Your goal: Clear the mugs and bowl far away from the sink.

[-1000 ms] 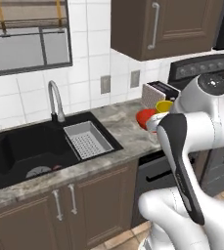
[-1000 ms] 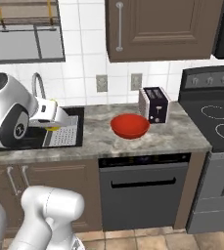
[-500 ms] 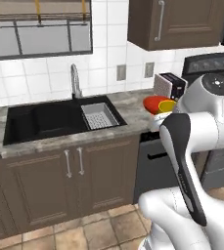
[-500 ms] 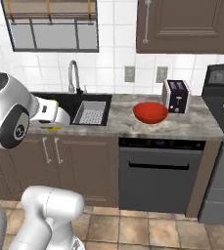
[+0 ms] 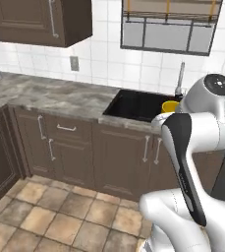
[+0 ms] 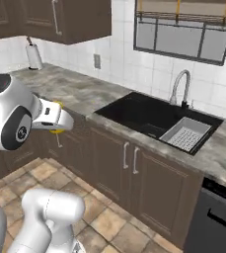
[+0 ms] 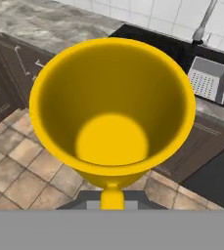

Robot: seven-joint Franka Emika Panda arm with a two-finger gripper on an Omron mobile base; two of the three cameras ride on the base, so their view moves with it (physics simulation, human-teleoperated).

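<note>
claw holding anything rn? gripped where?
Yes: the yellow mug, carried above the floor. The hold looks to be at its handle side, at the bottom of the hand view; the exact contact is hidden.

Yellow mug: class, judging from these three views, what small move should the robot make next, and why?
Probably carry the yellow mug on toward the bare grey counter left of the sink. The mug sits in the shut gripper, in front of the cabinets and not over the counter.

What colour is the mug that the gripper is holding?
Plain yellow mug, inside and out; the hand view shows it best.
</note>
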